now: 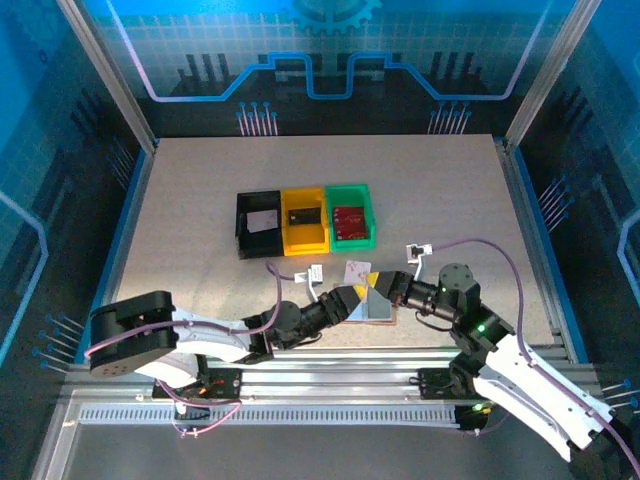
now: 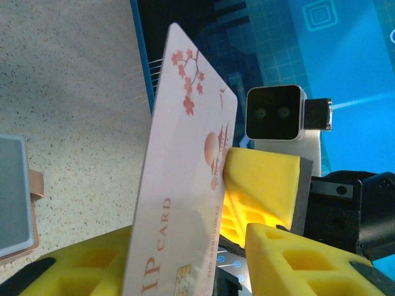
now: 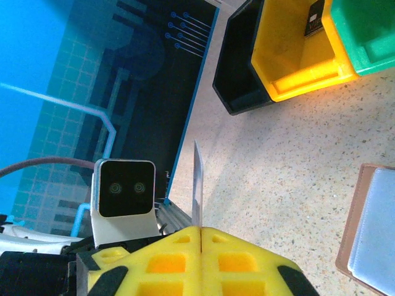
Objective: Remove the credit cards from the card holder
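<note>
Pinching the flowered card (image 2: pixel 185 154) with the right gripper (image 3: pixel 201 231), pressing both fingers together on one edge of it and holding it upright in the air, clear of the card holder (image 3: pixel 376 234). Reaching around the same card with the left gripper (image 2: pixel 188 234), setting the yellow fingers (image 2: pixel 296 259) apart, one at each face, with a gap showing at one side, so not clamping it yet. Judging from this, passing the card from the right side to the left.

Leaving the card holder lying open on the table (image 1: pixel 200 200), pale grey inside facing up, near the front edge and just beneath both grippers. Not gripping it with either of them.

Seeing three more cards resting in the trays further back: a pale card (image 1: pixel 262 221) in the black tray (image 1: pixel 243 245), a dark card (image 1: pixel 303 214) in the yellow tray (image 1: pixel 305 240), a red card (image 1: pixel 348 215) in the green tray (image 1: pixel 352 240). Counting these three as done, and the flowered card as taken out but not put down.

Probably remaining: closing the left fingers, letting go with the right, carrying the card to a tray. Not being able to tell whether any card is hiding in the pockets, with the inside partly covered.
</note>
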